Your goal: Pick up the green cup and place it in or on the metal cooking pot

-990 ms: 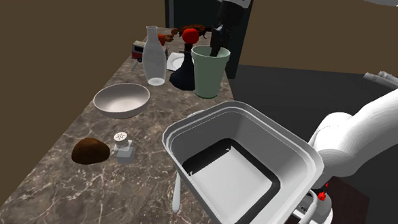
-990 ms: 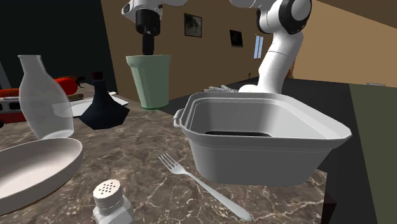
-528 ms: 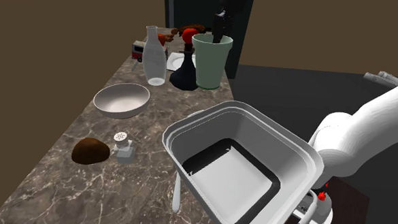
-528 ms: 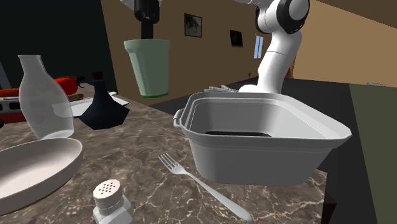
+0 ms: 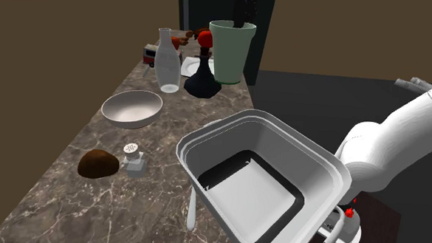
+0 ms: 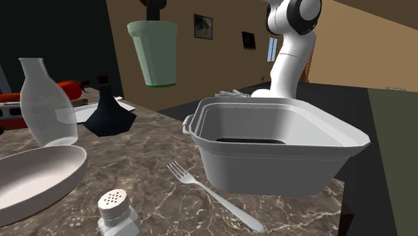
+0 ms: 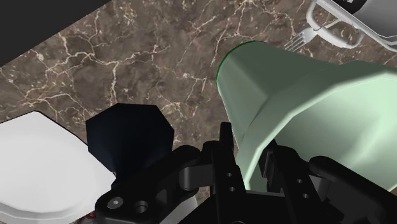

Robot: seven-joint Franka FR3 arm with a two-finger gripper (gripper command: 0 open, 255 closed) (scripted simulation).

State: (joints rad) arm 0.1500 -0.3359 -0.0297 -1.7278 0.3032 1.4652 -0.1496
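The pale green cup (image 5: 228,51) hangs upright in the air above the far end of the marble counter (image 5: 77,196), well off the surface. My black gripper (image 5: 239,13) is shut on its rim from above, one finger inside and one outside. In the second exterior view the green cup (image 6: 154,53) hangs below the gripper (image 6: 153,9), up and to the left of the pot. The wrist view has the gripper (image 7: 249,168) clasping the cup (image 7: 305,108) wall. The cooking pot (image 5: 207,133) is a big grey-white squarish vessel at the counter's near end, its rim (image 6: 281,104) open upward.
A dark vase (image 5: 203,82) and a glass carafe (image 5: 168,61) stand close beside the cup. A white bowl (image 5: 132,109), a salt shaker (image 5: 135,160) and a brown lump (image 5: 98,164) lie further along. A fork (image 6: 211,194) lies by the pot.
The cup has risen from the counter with the gripper shut on its rim, and now hangs higher above the vase. Nothing else has moved.
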